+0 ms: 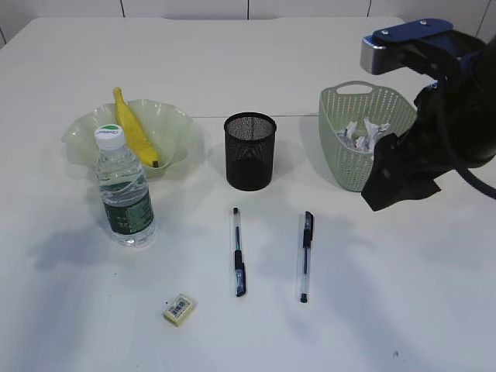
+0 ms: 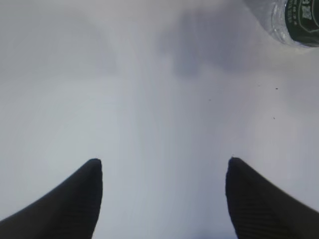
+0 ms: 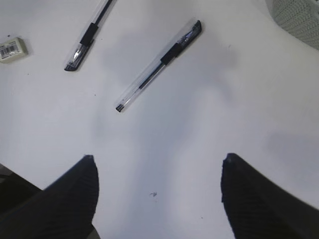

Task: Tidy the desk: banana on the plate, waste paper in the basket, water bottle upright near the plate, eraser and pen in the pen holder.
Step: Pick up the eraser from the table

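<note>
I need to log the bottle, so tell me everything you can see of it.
The water bottle is clear plastic with a white cap and a dark green label band. It stands upright on the white table, just in front of the pale green plate, holding what looks like water. Nothing grips it.

A white desk (image 1: 232,93) carries everything. Behind its far edge runs a white wall (image 1: 186,8) divided by thin dark seams. A small dark speck (image 1: 396,355) marks the desk near its front right corner.
</note>
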Robot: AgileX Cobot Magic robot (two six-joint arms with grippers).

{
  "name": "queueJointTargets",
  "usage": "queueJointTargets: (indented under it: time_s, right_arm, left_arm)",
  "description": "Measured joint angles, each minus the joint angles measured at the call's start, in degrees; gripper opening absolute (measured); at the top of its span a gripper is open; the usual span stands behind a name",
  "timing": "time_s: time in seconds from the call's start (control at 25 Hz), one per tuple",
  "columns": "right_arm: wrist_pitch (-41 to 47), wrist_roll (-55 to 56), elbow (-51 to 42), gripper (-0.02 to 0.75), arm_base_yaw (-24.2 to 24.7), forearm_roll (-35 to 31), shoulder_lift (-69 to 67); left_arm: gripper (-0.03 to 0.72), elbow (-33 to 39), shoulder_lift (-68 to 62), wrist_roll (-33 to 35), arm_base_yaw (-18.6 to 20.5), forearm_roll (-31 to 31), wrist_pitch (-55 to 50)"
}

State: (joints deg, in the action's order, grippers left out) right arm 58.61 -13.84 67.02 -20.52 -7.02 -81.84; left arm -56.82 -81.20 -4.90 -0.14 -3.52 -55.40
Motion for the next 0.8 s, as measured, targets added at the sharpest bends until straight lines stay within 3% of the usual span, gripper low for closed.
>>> queueJointTargets:
  time_s: [0.2,0.48,0.8]
  right_arm:
    - [4.53,0.61,4.02,0.568,-1.61,-0.47,-3.13]
    - [6.87,3.61,11.45,0.568,-11.22,2.67,-11.70]
    - [10.99,5.45,23.57,0.554,-18.05,4.06,-24.65]
  left_arm:
    - [0.521,-0.09,0.00,0.11,0.00,-1.74,-1.06]
    - [0.499,-0.09,0.00,0.11,0.00,-2.30,-1.06]
    - [0.496,-0.09,0.00,0.11,0.00,-4.02,-1.06]
